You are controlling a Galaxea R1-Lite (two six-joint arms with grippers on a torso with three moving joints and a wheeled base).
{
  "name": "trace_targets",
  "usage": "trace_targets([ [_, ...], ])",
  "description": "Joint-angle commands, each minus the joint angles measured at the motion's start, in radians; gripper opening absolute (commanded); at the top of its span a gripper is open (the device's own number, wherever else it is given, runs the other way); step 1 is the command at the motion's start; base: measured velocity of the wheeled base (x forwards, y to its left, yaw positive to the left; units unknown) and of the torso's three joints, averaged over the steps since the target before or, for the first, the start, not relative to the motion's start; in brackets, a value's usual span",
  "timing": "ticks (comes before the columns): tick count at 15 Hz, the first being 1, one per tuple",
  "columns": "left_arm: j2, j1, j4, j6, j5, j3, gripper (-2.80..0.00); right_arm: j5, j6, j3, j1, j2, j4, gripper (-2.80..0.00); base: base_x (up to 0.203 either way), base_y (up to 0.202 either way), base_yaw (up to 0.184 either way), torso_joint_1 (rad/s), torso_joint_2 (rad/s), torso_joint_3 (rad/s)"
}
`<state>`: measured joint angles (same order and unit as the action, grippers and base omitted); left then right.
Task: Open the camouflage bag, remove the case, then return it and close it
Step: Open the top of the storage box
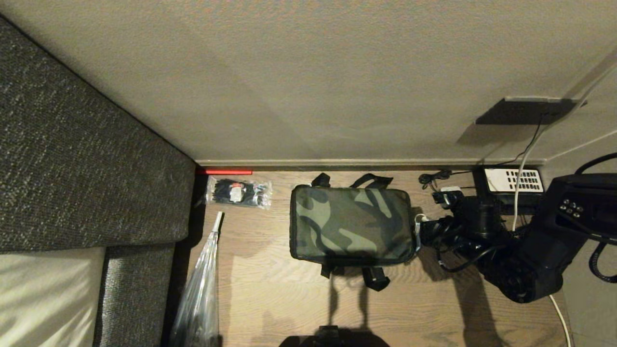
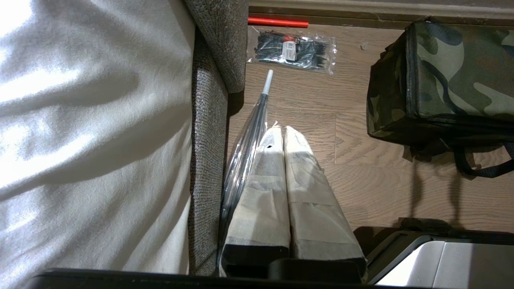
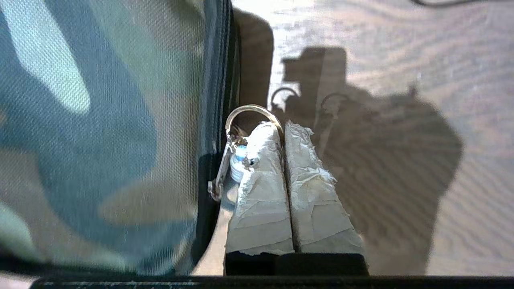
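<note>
The boxy green-black-tan camouflage bag [image 1: 352,225] lies zipped on the wooden floor [image 1: 289,289]. At its 3 o'clock end, the right tool [image 3: 283,130] pinches the metal zipper ring [image 3: 251,110]. Left tool [image 2: 281,132]: pressed together.

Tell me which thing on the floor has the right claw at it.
The camouflage bag: the right claw is shut at its zipper ring, unlike the clear packet.

Green-black-tan camouflage bag [image 1: 352,225] with black straps on brown wood-grain floor [image 1: 289,294], red strip [image 1: 224,171] beyond.
</note>
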<state>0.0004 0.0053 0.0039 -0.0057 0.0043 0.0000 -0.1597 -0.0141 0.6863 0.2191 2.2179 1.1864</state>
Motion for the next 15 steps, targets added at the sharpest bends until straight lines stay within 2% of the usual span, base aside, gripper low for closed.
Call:
trace_targets([
  [1, -0.002, -0.001, 0.001, 0.000, 0.002, 0.003, -2.80, -0.002, -0.002, 0.027, 0.000, 0.012, 0.005, -2.80, 0.000, 0.000, 0.000, 0.000, 0.00, 0.000],
  [4, -0.002, 0.001, 0.001, 0.000, 0.001, 0.002, -2.80, -0.006, -0.024, 0.154, -0.003, 0.051, -0.009, -2.80, 0.000, 0.000, 0.000, 0.000, 0.00, 0.000],
  [9, -0.002, 0.000, 0.001, 0.000, 0.000, 0.002, -2.80, -0.010, -0.044, 0.251, -0.008, 0.086, -0.012, -2.80, 0.000, 0.000, 0.000, 0.000, 0.00, 0.000],
  [12, -0.002, 0.001, 0.001, 0.000, 0.001, 0.002, -2.80, -0.012, -0.056, 0.371, -0.018, 0.120, -0.010, -2.80, 0.000, 0.000, 0.000, 0.000, 0.00, 0.000],
  [15, -0.002, 0.001, 0.001, 0.000, 0.000, 0.003, -2.80, -0.009, -0.054, 0.434, -0.018, 0.132, -0.010, -2.80, 0.000, 0.000, 0.000, 0.000, 0.00, 0.000],
])
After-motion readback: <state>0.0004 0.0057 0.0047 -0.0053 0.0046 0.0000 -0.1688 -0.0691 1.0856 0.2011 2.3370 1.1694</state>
